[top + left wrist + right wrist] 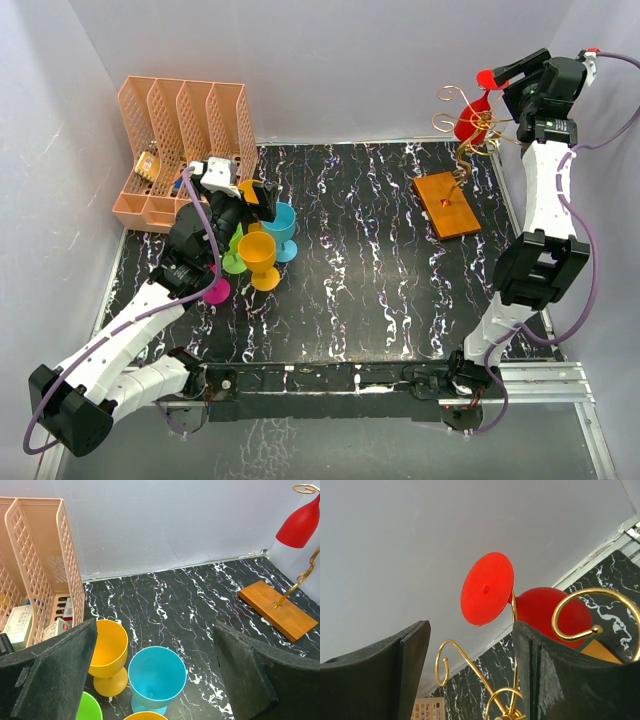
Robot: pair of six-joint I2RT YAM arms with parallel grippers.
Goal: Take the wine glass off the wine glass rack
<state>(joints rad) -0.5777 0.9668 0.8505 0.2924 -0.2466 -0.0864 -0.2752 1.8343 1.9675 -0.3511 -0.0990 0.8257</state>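
Red plastic wine glass hangs inverted on the gold wire rack; your right fingers stand apart, empty, so centre on its stem before pinching, left fingers wide.
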